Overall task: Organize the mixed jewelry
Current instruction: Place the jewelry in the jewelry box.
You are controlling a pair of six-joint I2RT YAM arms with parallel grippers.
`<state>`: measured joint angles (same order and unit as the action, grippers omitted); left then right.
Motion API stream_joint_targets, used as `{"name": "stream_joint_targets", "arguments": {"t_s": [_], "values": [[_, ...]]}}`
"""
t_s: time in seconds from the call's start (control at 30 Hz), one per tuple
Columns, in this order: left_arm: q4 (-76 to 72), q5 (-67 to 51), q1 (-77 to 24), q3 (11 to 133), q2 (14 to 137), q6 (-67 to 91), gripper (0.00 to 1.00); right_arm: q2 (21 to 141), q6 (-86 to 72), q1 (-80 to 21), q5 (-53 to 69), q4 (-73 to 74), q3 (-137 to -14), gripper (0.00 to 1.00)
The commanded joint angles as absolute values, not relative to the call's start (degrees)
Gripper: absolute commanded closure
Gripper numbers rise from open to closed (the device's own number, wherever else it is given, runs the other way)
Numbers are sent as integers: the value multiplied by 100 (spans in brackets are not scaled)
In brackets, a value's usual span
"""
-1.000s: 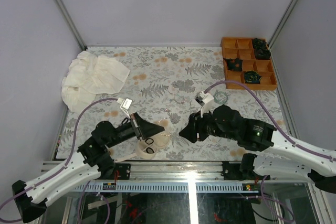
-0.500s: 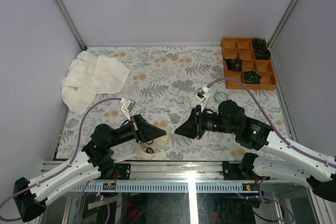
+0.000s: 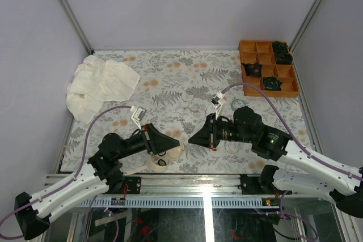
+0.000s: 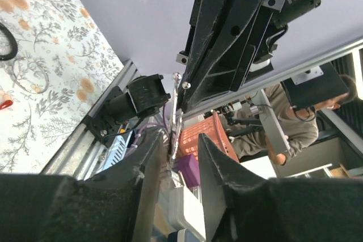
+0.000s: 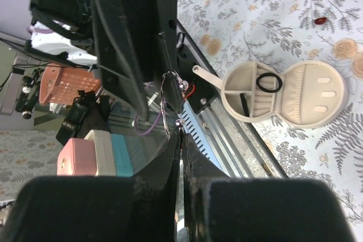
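Note:
Above the table's near edge my two grippers meet tip to tip. A thin silvery chain (image 4: 177, 106) with tiny beads, one of the mixed jewelry pieces, runs between them. My right gripper (image 5: 180, 134) (image 3: 191, 138) is shut on the chain (image 5: 166, 103) at its tips. My left gripper (image 4: 180, 140) (image 3: 179, 139) is open, its jaws apart on either side of the chain. Below them lies the open cream round dish (image 3: 163, 161) (image 5: 309, 114), with a black ring (image 5: 268, 83) in one compartment. A reddish-brown bit (image 5: 320, 21) rests on the floral cloth.
An orange divided tray (image 3: 285, 91) holding dark pieces stands at the back right. A crumpled white cloth (image 3: 99, 83) lies at the back left. A pale-teal bracelet (image 3: 237, 104) lies by the right arm. The metal rail (image 3: 198, 179) runs along the near edge.
The right gripper moved left to the left gripper's tips and shut on the chain. The left gripper, shut before, has opened its jaws.

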<state>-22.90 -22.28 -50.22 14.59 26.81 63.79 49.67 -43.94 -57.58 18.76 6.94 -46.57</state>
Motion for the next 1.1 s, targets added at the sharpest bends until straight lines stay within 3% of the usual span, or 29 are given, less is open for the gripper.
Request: {"name": "stream_joint_targets", "arguments": {"t_s": [0.0,0.07,0.23,0.47,0.67,0.83,1.07], "values": [[-1491,-1824,-5063,1863,2391,6074,62,4827,-4275,-5748,1430,902,-4730,100],[-974,-1581,-5063,2029,2170,5988,55,4759,-4239,-5749,1146,1141,-4726,100],[472,-859,-5065,2439,1698,6099,55,4728,-4243,-5750,398,1461,-4575,100],[3346,-220,-5068,2827,2152,7028,81,5308,-4162,-5753,-113,1248,-4287,100],[4282,-37,-5063,2524,1707,7543,86,6074,-3986,-5740,-68,702,-4266,100],[4823,-13,-5063,2221,1644,7827,99,6759,-3912,-5695,49,260,-4293,100],[4997,18,-5060,1959,1883,7973,100,7589,-3770,-5689,81,-46,-4502,100]]}}
